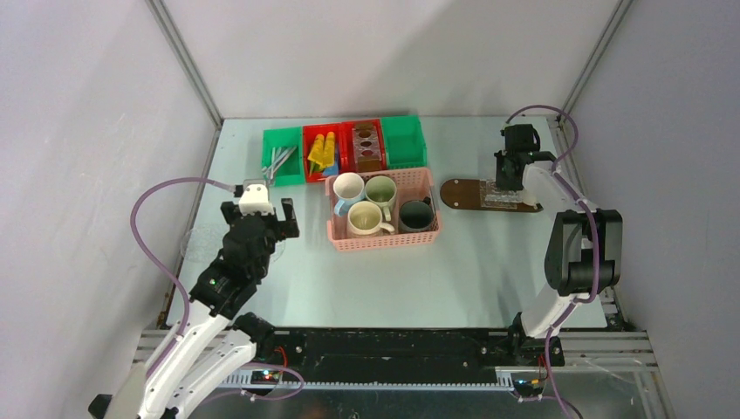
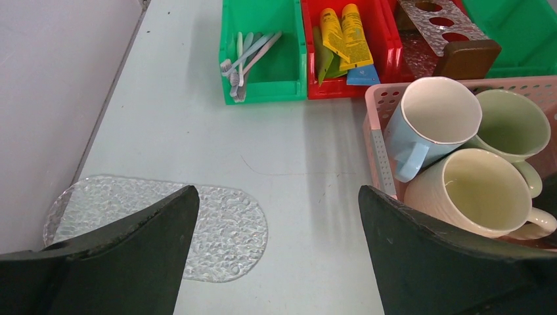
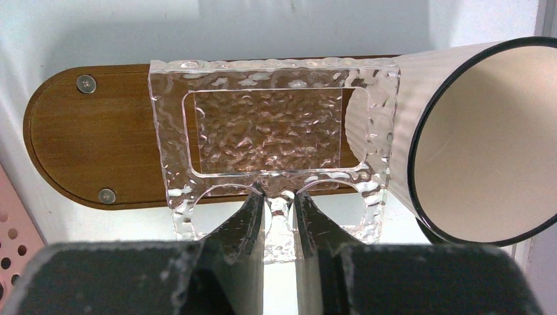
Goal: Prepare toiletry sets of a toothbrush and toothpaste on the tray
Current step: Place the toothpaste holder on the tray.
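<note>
Pale mint tabletop (image 1: 489, 279), matte, was boxed in by plain grey-white walls (image 1: 87, 105). The dark brown wooden tray (image 3: 92, 138), oval-ended with two screw heads, lay at far right. The right gripper (image 3: 279, 197) was clenched on the lower edge of a clear, hammered-texture acrylic frame (image 3: 269, 125) over the tray. A ribbed cream mug (image 3: 473, 131) sat just beside it. The left gripper (image 2: 277, 190) was spread wide and empty near a pebbled clear oblong piece. A green bin (image 2: 263, 65) held toothbrushes (image 2: 246, 59) and a red bin (image 2: 387, 46) held yellow tubes (image 2: 348, 33); their print was unreadable.
</note>
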Tool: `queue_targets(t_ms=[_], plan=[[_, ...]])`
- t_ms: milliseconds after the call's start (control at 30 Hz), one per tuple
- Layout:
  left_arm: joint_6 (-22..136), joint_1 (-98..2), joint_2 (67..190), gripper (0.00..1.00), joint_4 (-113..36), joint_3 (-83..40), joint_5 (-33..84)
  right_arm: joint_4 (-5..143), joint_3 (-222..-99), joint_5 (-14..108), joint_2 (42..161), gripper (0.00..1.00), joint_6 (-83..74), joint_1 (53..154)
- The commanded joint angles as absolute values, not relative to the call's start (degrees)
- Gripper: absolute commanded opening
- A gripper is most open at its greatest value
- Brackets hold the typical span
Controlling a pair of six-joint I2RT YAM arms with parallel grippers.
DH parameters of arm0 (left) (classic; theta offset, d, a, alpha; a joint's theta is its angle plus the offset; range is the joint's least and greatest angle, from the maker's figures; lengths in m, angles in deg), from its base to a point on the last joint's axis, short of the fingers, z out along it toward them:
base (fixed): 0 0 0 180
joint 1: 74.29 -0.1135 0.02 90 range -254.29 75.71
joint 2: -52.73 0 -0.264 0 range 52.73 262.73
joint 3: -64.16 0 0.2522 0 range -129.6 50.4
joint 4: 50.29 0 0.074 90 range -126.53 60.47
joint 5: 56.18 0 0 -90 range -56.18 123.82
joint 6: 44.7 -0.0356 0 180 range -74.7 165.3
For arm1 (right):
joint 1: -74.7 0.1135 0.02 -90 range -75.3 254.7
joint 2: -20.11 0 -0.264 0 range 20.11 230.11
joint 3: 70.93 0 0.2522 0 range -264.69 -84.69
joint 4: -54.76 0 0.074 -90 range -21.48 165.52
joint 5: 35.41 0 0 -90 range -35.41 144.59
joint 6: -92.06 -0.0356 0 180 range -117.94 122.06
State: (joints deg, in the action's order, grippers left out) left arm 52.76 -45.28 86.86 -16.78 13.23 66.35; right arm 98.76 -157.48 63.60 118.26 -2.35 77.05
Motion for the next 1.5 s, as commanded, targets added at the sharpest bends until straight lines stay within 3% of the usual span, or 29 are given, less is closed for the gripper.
queue_targets(t_ms=[0, 333, 867, 1233, 1467], plan=[[51.8, -45.8, 86.8, 0.99, -19.0, 13.8, 65.9, 98.5, -157.9, 63.4, 119.2, 0.17, -1.6, 76.7], [51.8, -46.0, 86.9, 0.99, -18.8, 13.8, 65.7, 98.5, -158.0, 63.0, 116.1, 0.35, -2.0, 76.7], [51.8, -46.2, 87.0, 0.98, -18.6, 13.5, 65.3, 101.7, -163.6, 63.8, 108.2, 0.47, -1.9, 79.8], [52.0, -46.3, 87.3, 0.98, -18.3, 13.3, 65.0, 100.6, -164.2, 59.7, 102.9, 0.54, 3.4, 92.5], [52.1, -46.3, 87.1, 0.98, -18.1, 13.4, 64.9, 102.5, -163.5, 54.7, 103.7, 0.54, 20.7, 101.9]])
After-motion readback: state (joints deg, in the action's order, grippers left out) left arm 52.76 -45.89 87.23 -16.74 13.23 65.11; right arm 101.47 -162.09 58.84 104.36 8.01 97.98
